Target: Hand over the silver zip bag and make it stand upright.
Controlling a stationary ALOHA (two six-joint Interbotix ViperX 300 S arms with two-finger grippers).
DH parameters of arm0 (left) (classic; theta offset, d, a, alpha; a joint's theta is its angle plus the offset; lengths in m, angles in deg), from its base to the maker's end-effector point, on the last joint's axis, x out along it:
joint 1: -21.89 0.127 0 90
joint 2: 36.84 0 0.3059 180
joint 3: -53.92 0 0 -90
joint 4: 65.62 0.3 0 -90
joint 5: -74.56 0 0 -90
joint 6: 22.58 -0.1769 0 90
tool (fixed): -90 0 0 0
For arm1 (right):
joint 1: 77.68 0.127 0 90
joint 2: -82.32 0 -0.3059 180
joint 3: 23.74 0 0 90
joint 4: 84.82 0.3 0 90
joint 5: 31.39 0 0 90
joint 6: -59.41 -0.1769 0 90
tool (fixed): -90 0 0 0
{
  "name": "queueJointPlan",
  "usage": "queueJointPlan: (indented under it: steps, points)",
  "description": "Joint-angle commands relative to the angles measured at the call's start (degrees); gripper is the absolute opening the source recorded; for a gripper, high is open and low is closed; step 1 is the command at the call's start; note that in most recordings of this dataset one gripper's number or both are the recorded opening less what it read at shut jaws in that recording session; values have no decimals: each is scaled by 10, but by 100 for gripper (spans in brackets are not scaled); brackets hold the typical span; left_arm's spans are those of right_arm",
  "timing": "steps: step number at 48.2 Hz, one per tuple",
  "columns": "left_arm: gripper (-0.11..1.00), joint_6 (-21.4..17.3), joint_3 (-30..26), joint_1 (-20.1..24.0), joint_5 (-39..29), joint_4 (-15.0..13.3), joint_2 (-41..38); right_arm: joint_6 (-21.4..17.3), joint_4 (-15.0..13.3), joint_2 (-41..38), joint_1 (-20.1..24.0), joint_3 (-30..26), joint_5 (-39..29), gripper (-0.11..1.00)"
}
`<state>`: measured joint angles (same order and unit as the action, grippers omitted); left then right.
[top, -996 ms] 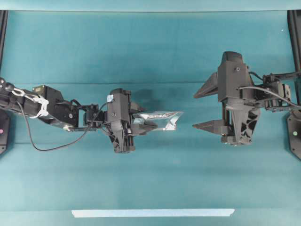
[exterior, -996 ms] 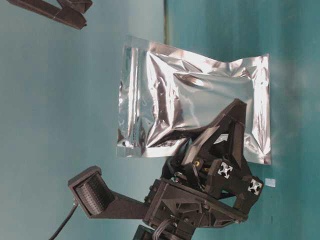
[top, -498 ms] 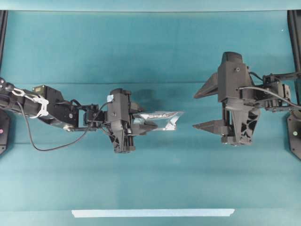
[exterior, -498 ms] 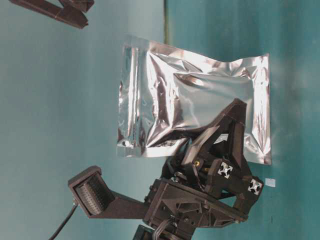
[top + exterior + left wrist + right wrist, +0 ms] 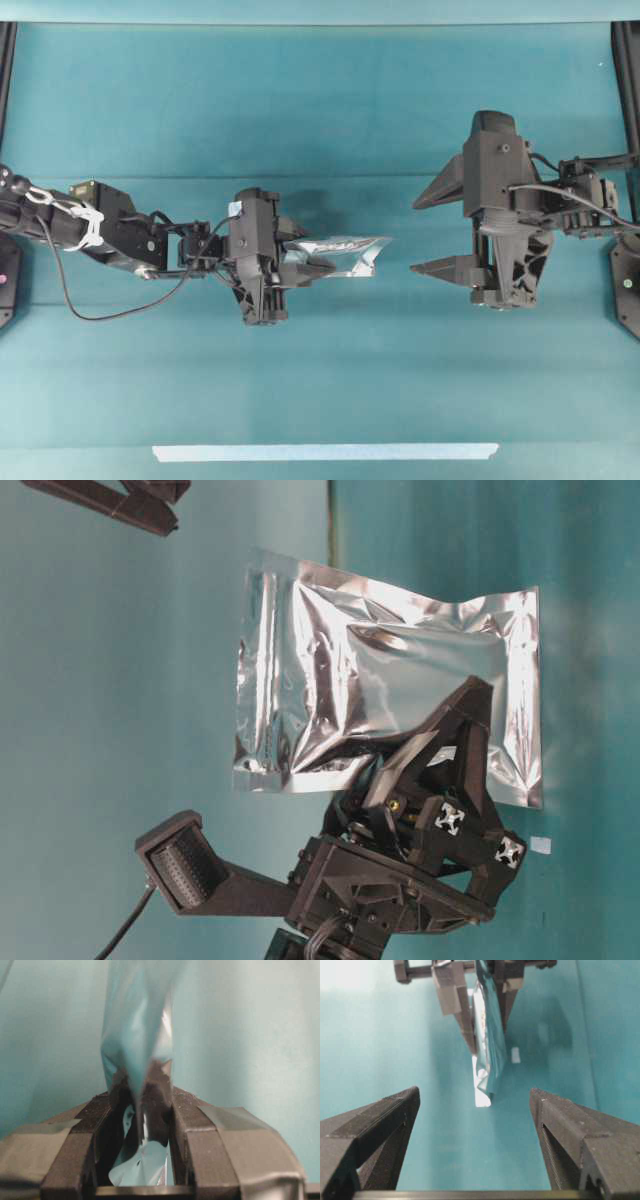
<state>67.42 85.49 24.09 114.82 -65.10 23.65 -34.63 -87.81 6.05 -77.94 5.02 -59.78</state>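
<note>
The silver zip bag (image 5: 345,253) is a shiny crinkled foil pouch held edge-up above the teal table, sticking out rightward from my left gripper (image 5: 305,262). That gripper is shut on the silver zip bag's left end; in the left wrist view the foil (image 5: 145,1085) is pinched between the two fingers. The table-level view shows the bag's broad face (image 5: 380,690) above the gripper. My right gripper (image 5: 432,232) stands open to the right of the bag, apart from it. In the right wrist view the bag (image 5: 490,1040) hangs ahead between the wide-spread fingers.
A pale blue tape strip (image 5: 325,452) lies along the table's front. Black frame posts (image 5: 626,60) stand at the far corners. The teal tabletop (image 5: 300,110) stretches behind both arms.
</note>
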Motion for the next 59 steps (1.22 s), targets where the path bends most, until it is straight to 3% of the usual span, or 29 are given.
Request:
queueJointPlan:
  steps: [1,59]
  points:
    - [27,-1,-7,-3,3,0,5,-4,0,5,1,-4,5,89]
    - [27,-1,-10,-3,3,0,5,-4,1,6,1,3,22,89]
